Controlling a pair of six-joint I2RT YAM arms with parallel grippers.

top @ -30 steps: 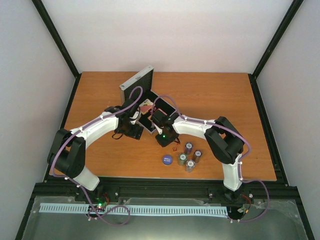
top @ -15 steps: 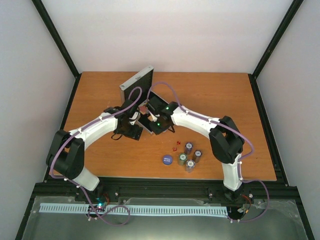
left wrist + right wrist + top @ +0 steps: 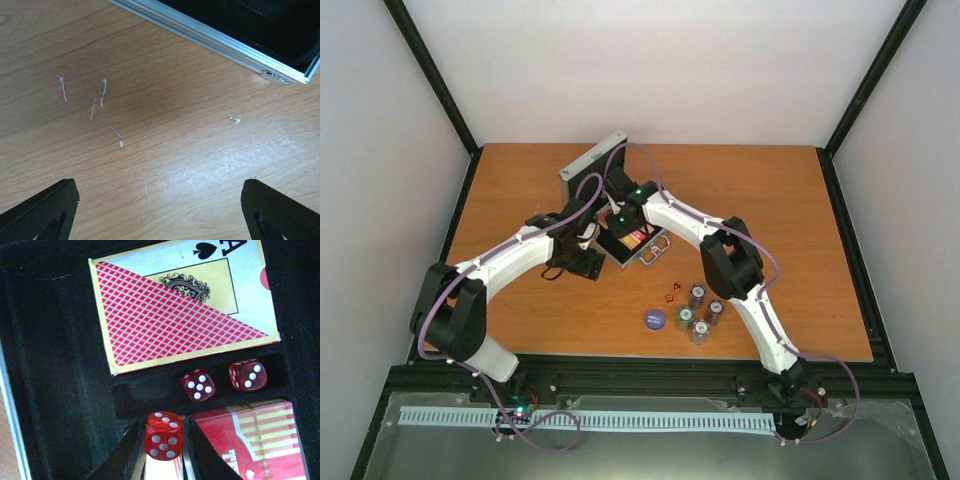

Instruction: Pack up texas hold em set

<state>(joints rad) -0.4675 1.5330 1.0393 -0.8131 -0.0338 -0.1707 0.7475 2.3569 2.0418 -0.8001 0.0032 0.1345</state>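
The silver case (image 3: 592, 160) stands open at the table's back middle, its black tray (image 3: 620, 250) holding red card decks (image 3: 633, 238). My right gripper (image 3: 162, 442) is shut on a red die (image 3: 163, 434) and holds it above the tray's narrow slot, where two red dice (image 3: 198, 385) lie between two decks (image 3: 175, 320). My left gripper (image 3: 160, 210) is open and empty over bare wood beside the case's silver edge (image 3: 210, 35). Several chip stacks (image 3: 698, 312), a blue disc (image 3: 655, 319) and two red dice (image 3: 672, 292) sit on the table in front.
A metal clasp or handle (image 3: 654, 248) lies at the tray's right side. The left arm's wrist (image 3: 582, 262) rests just left of the tray. Black frame rails border the table.
My right arm has swung from near the loose dice back and left over the case tray, carrying a red die. The left arm has stayed put.
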